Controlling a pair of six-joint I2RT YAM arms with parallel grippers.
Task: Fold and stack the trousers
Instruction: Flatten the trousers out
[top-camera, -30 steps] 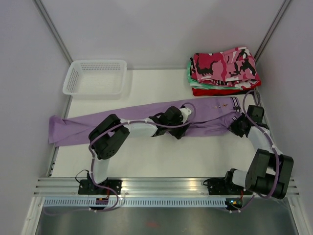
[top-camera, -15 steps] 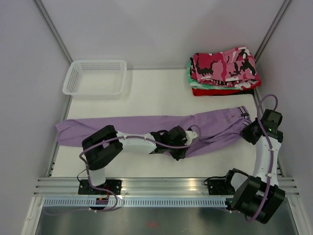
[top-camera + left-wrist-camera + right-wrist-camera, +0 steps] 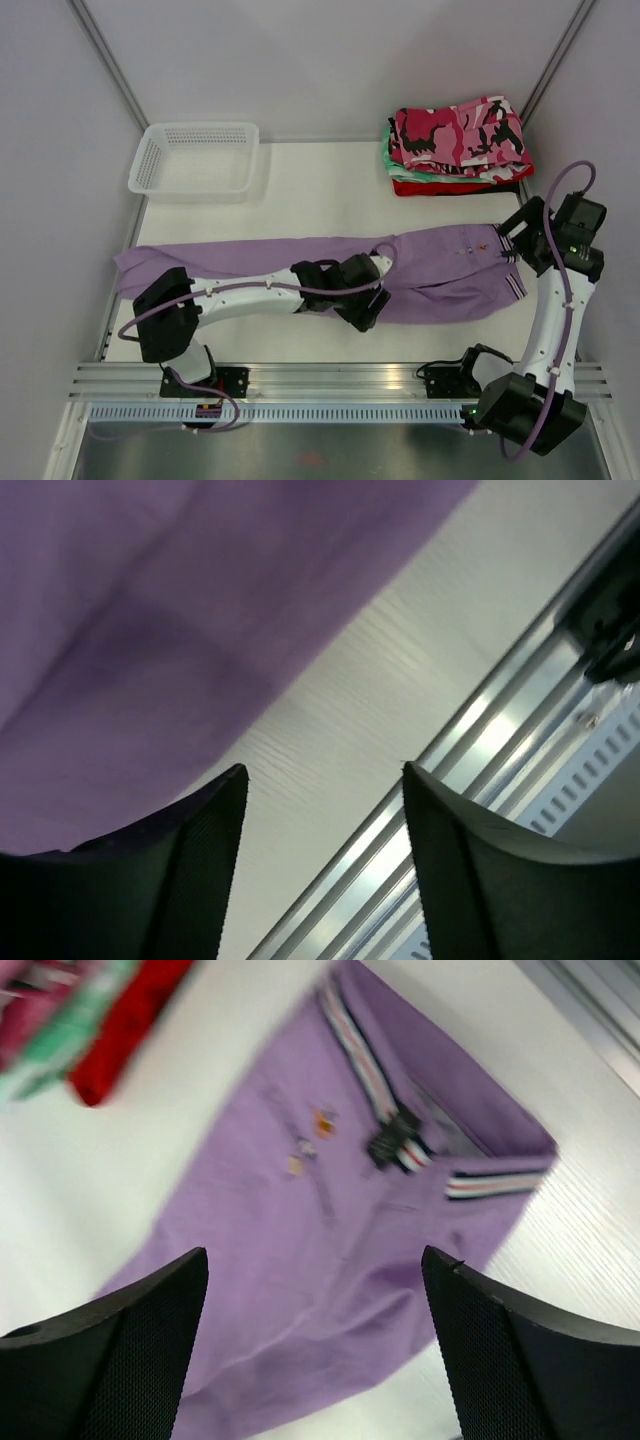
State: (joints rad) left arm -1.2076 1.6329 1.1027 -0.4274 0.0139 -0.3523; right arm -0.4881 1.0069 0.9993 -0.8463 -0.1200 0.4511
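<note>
Right gripper now clear of the soft lilac trousers, jaws wide and empty; left gripper half-parted, empty too.

**Twin arms in white and black**

The left arm and right arm have white link shells and bulky black joint housings. A thin lilac cable loops along each. The left gripper and right gripper carry matte black fingers with finely textured faces.
</note>
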